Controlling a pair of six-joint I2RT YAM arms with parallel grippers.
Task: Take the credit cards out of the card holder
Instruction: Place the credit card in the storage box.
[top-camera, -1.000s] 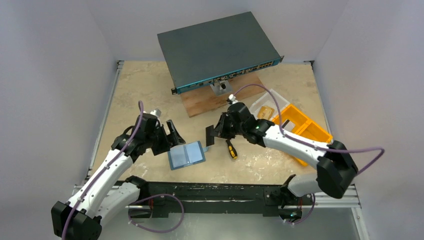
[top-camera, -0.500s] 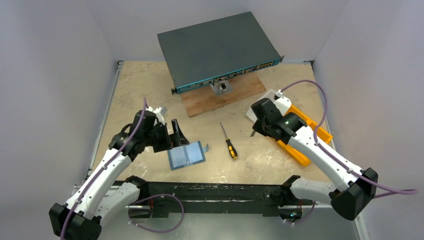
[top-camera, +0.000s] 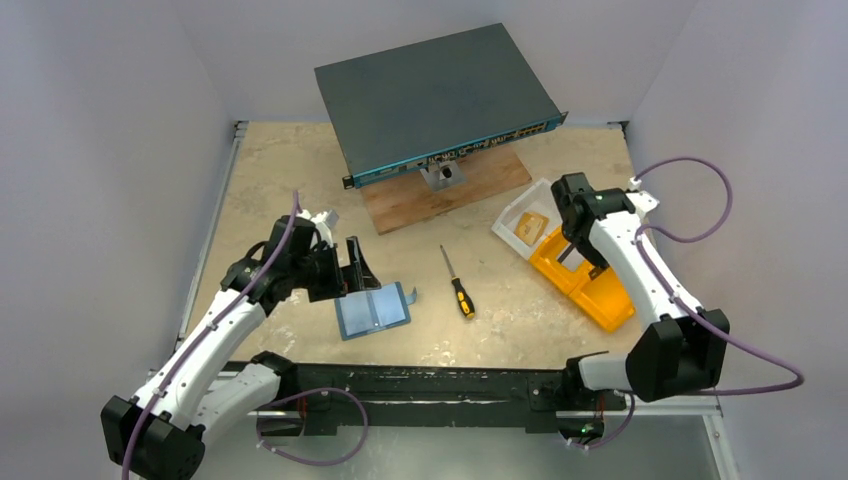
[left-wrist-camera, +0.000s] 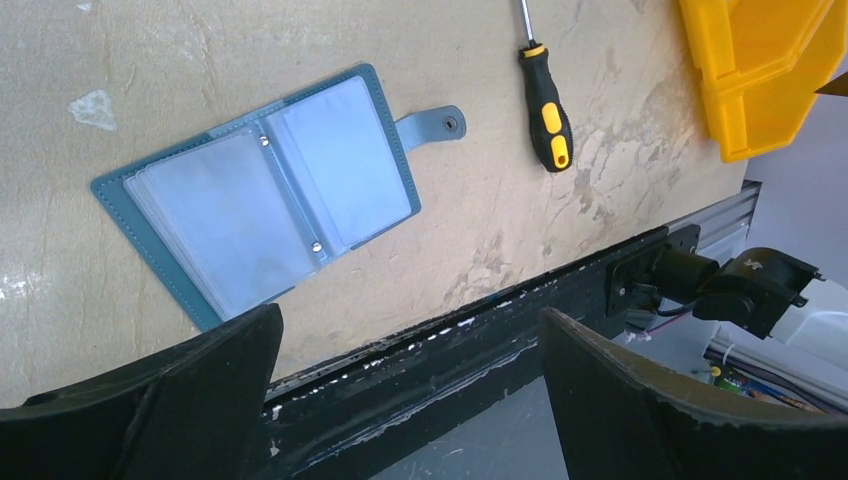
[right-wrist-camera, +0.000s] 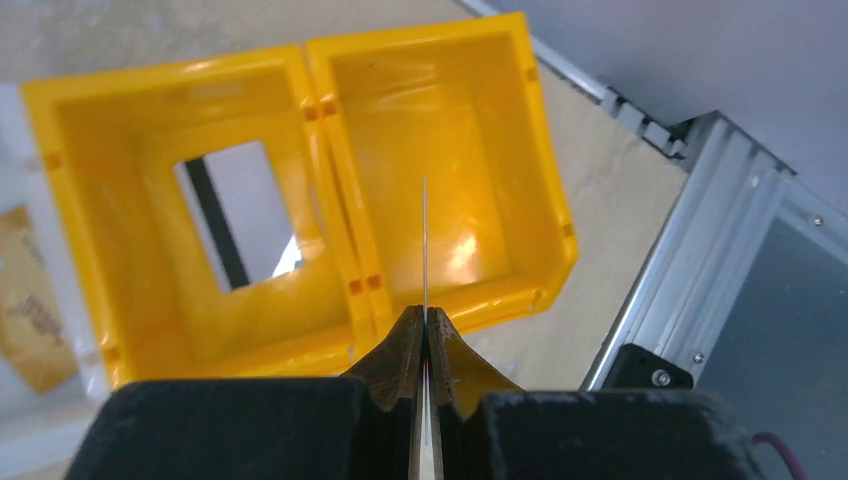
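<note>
The teal-blue card holder (top-camera: 372, 310) lies open and flat on the table, its pale blue sleeves facing up; it also shows in the left wrist view (left-wrist-camera: 265, 195). My left gripper (top-camera: 355, 265) is open and empty, just behind the holder's left edge, with its jaws wide apart (left-wrist-camera: 410, 330). My right gripper (top-camera: 572, 250) is shut on a thin card (right-wrist-camera: 425, 240), seen edge-on, and holds it above the yellow bins (right-wrist-camera: 450, 290). A pale card with a dark stripe (right-wrist-camera: 240, 220) lies in the left compartment.
A yellow-handled screwdriver (top-camera: 458, 285) lies right of the holder. The yellow bins (top-camera: 590, 285) and a white tray with a tan packet (top-camera: 525, 225) sit at the right. A dark network switch (top-camera: 435, 95) rests on a wooden board (top-camera: 440, 195) at the back.
My right gripper has carried the card from beside the holder over to the right, above the yellow bins. My left gripper has barely moved.
</note>
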